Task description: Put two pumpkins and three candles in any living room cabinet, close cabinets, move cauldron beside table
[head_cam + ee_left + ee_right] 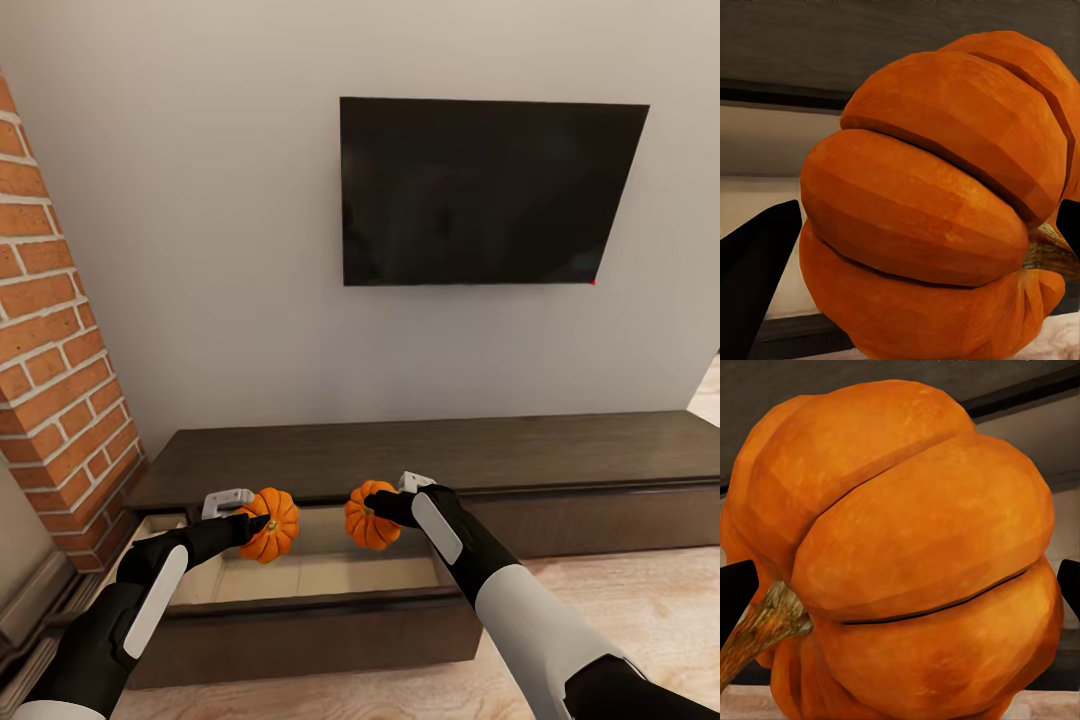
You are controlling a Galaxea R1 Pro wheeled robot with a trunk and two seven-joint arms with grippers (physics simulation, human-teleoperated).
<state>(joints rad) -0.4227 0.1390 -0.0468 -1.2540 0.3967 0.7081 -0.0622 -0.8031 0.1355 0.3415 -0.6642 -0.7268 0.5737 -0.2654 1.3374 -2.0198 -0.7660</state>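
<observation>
Both arms reach over the cabinet's (420, 460) pulled-out drawer (300, 575) — left claw (262, 523) pinching 1 pumpkin (274, 524), right claw (372, 508) pinching another pumpkin (368, 520). A black TV (490, 190) hangs above — brick column (55, 330) at left.

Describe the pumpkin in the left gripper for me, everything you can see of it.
The left pumpkin is small, round and bright orange, with deep ribs and a matte, slightly mottled skin. Its short, brownish, woody-looking stem points sideways rather than up, so it is tipped on its side. The left gripper is shut on it, dark fingers on either side. It hangs in the air above the open drawer of the dark-brown cabinet, near the other pumpkin but apart from it.
</observation>
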